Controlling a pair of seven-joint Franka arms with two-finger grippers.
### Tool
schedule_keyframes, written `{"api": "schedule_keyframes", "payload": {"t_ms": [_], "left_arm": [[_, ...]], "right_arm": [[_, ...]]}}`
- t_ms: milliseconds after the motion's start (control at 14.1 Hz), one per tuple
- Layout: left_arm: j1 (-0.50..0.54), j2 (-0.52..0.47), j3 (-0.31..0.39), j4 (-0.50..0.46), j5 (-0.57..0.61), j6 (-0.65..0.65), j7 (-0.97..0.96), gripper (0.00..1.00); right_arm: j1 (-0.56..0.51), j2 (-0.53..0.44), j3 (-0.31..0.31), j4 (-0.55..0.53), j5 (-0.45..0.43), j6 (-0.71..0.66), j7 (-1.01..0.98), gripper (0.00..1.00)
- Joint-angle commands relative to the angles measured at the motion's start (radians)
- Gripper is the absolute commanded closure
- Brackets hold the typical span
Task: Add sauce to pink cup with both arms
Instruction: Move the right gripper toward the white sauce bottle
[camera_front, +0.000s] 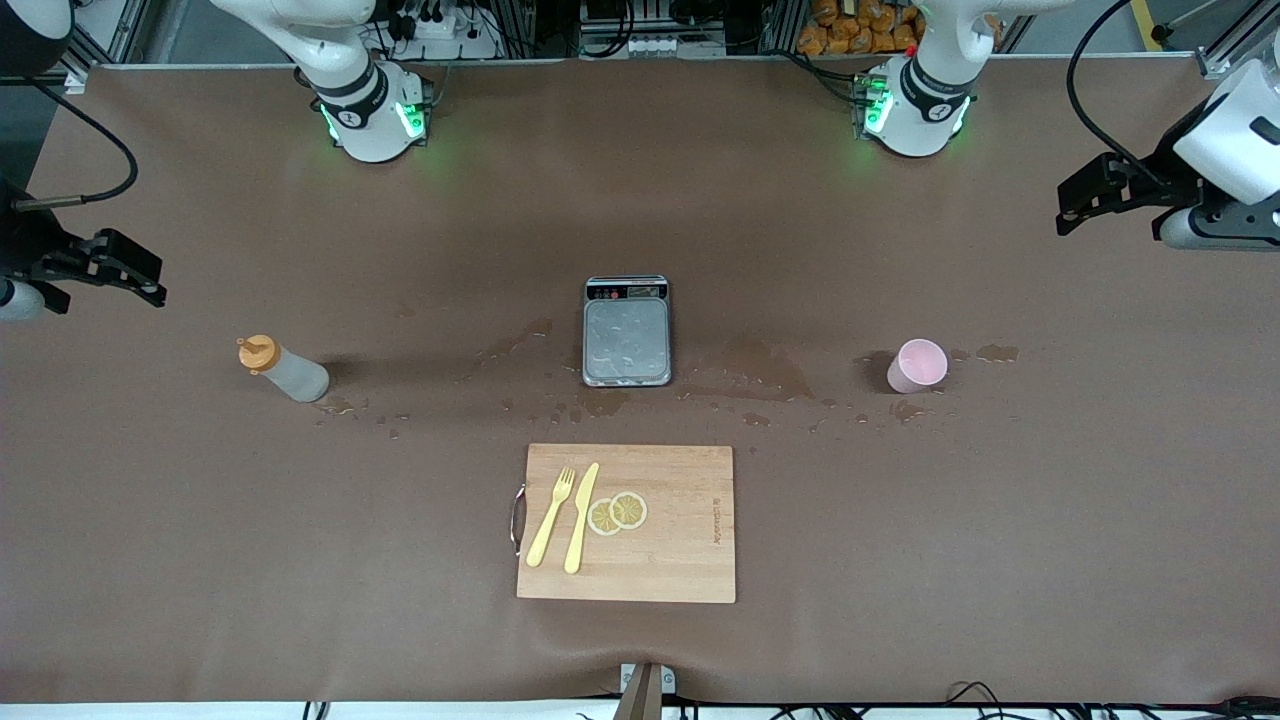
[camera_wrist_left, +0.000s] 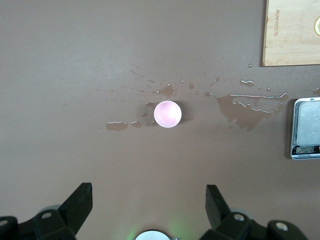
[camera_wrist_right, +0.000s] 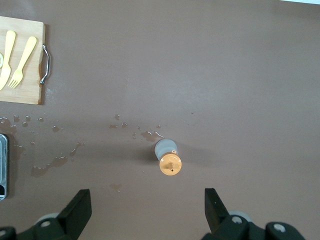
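The sauce bottle (camera_front: 285, 370), translucent grey-white with an orange cap, stands on the table toward the right arm's end. It also shows in the right wrist view (camera_wrist_right: 169, 156), seen from above. The pink cup (camera_front: 918, 365) stands upright toward the left arm's end and shows in the left wrist view (camera_wrist_left: 167, 114). My right gripper (camera_front: 140, 275) hangs open and empty, high over the table's end beside the bottle; in its own view (camera_wrist_right: 147, 205) both fingers stand wide apart. My left gripper (camera_front: 1068, 208) hangs open and empty, high over the table's end beside the cup, its fingers wide apart in its own view (camera_wrist_left: 148, 202).
A grey scale (camera_front: 627, 340) sits mid-table between bottle and cup. A wooden cutting board (camera_front: 680, 540) lies nearer the front camera, bearing a yellow fork (camera_front: 552, 515), a knife (camera_front: 581, 517) and lemon slices (camera_front: 618, 512). Water puddles (camera_front: 750, 375) spread around the scale, cup and bottle.
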Motion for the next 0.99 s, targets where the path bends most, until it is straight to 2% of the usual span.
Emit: {"api": "schedule_keyframes", "payload": {"t_ms": [0, 919], "left_arm": [[-0.003, 0.000, 0.003, 0.014, -0.007, 0.002, 0.013, 0.00], [-0.005, 0.035, 0.009, 0.005, -0.006, 0.030, 0.024, 0.00]], "right_arm": [[-0.009, 0.013, 0.013, 0.027, -0.015, -0.018, 0.008, 0.00], [-0.021, 0.048, 0.011, 0.025, -0.003, -0.016, 0.011, 0.00]]}}
